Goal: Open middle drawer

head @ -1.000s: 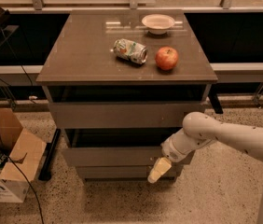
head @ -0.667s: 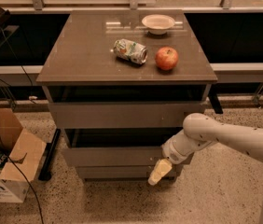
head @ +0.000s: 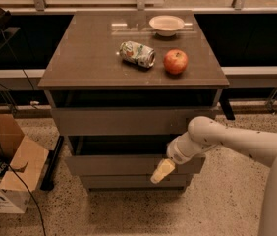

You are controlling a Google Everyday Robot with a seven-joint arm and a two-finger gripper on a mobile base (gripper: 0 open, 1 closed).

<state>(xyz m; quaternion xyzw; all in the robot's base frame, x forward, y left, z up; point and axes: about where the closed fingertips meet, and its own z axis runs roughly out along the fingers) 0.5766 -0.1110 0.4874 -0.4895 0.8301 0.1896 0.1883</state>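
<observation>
The cabinet has three grey-brown drawer fronts stacked under its top. The middle drawer (head: 119, 164) is the mid-height panel, with a dark gap above it. My gripper (head: 162, 171), pale yellow at its tip, hangs from the white arm (head: 227, 139) that comes in from the right. It sits against the right part of the middle drawer's front, its tip reaching down to the panel's lower edge. The top drawer (head: 124, 121) and the bottom drawer (head: 128, 181) lie above and below it.
On the cabinet top (head: 79, 58) lie a crushed can (head: 137, 53), a red apple (head: 176, 61) and a white bowl (head: 166, 24). An open cardboard box (head: 11, 171) stands on the floor at the left, with a black cable (head: 28, 195) beside it. A railing runs behind the cabinet.
My gripper and forearm have shifted slightly left along the middle drawer's front. The drawer fronts look unchanged.
</observation>
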